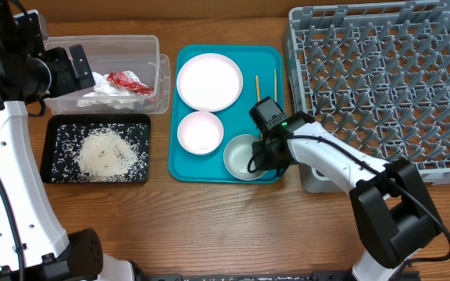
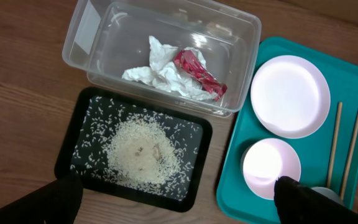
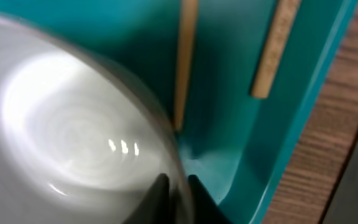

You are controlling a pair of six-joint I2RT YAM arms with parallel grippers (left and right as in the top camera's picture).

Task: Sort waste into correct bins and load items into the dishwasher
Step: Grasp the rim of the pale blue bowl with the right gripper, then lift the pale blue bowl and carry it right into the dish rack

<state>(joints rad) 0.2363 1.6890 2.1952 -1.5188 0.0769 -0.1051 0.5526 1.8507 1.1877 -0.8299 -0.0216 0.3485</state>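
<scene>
My right gripper is shut on the rim of the pale blue-grey bowl at the front right of the teal tray; in the right wrist view its fingers pinch the bowl's rim. The large white plate, the white bowl and two chopsticks lie on the tray. The red wrapper and crumpled paper are in the clear tub. Rice lies in the black tray. My left gripper is open, high above the bins. The dish rack stands at right.
Bare wooden table lies in front of the trays. The teal tray's right rim is close beside the gripped bowl. The rack's front edge is under my right arm. No cup is in view.
</scene>
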